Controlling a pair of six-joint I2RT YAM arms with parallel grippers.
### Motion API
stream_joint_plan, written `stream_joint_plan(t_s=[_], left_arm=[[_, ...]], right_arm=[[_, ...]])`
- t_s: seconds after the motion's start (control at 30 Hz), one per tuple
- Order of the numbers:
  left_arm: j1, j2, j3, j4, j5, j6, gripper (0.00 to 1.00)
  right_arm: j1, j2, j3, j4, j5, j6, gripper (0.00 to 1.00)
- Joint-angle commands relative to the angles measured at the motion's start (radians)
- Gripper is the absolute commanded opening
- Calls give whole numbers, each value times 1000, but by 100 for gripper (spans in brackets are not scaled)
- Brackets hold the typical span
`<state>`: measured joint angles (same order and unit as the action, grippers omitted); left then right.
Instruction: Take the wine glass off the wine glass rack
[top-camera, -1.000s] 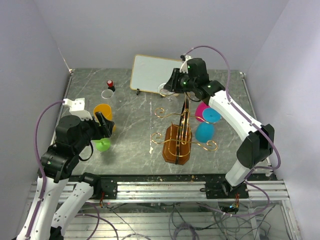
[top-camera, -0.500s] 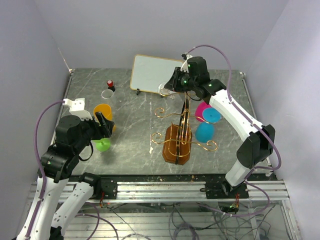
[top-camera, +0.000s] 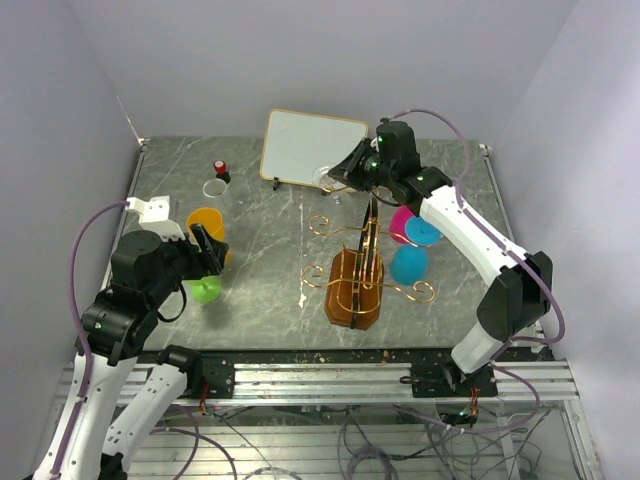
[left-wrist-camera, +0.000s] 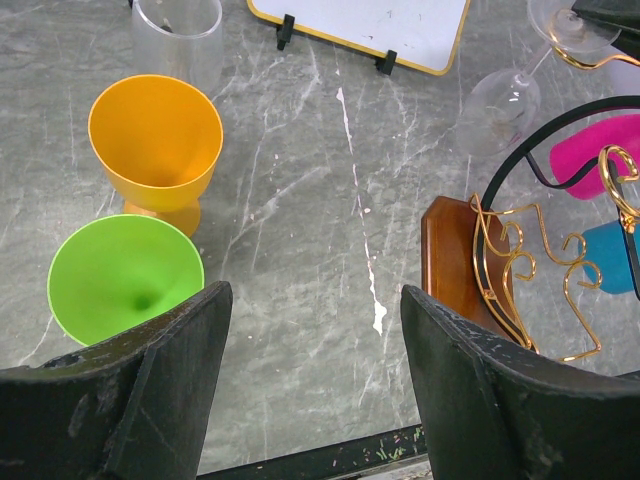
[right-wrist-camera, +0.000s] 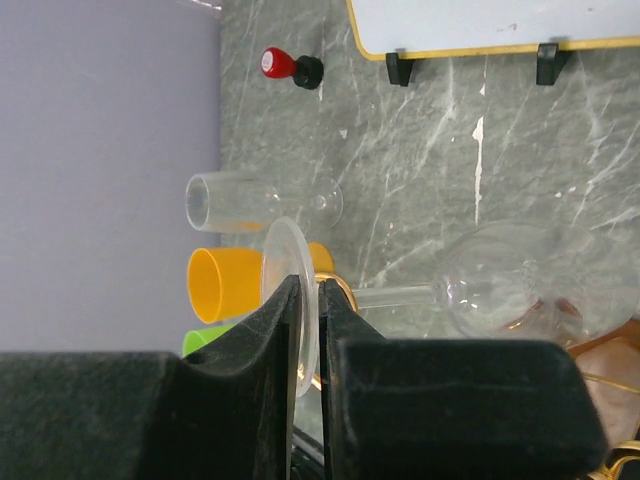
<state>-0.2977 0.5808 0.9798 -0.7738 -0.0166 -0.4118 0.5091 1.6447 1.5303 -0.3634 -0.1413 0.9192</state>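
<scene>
right claw (right-wrist-camera: 308, 300) clamps the wine glass (right-wrist-camera: 500, 280) by its foot, 12 o'clock of the wine glass rack (top-camera: 355, 290) (lift-off seemingly unfinished).

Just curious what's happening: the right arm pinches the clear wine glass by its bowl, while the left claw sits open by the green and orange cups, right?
Not the bowl: the right wrist view shows the right gripper pinching the wine glass by its round foot. The left gripper is open by the green cup and orange cup.
</scene>
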Motion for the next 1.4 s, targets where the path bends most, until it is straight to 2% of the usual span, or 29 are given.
stream_joint_plan(t_s=[0.0, 0.2, 0.6, 0.87, 1.13, 1.37], left_arm=[[8, -7, -6, 28, 1, -7, 79], [8, -7, -7, 30, 3, -6, 78], [9, -6, -7, 30, 3, -7, 78], [9, -1, -8, 30, 7, -5, 78], [9, 8, -6, 32, 11, -5, 78], [8, 0, -7, 30, 12, -4, 78]], right_arm=[[-4, -35, -28, 69, 19, 124, 1], [-9, -35, -53, 126, 3, 189, 0], [-10, -74, -101, 213, -161, 251, 0], [-10, -146, -133, 201, -150, 265, 0], [-9, -184, -121, 80, -77, 246, 0], [-88, -181, -133, 120, -32, 235, 0]])
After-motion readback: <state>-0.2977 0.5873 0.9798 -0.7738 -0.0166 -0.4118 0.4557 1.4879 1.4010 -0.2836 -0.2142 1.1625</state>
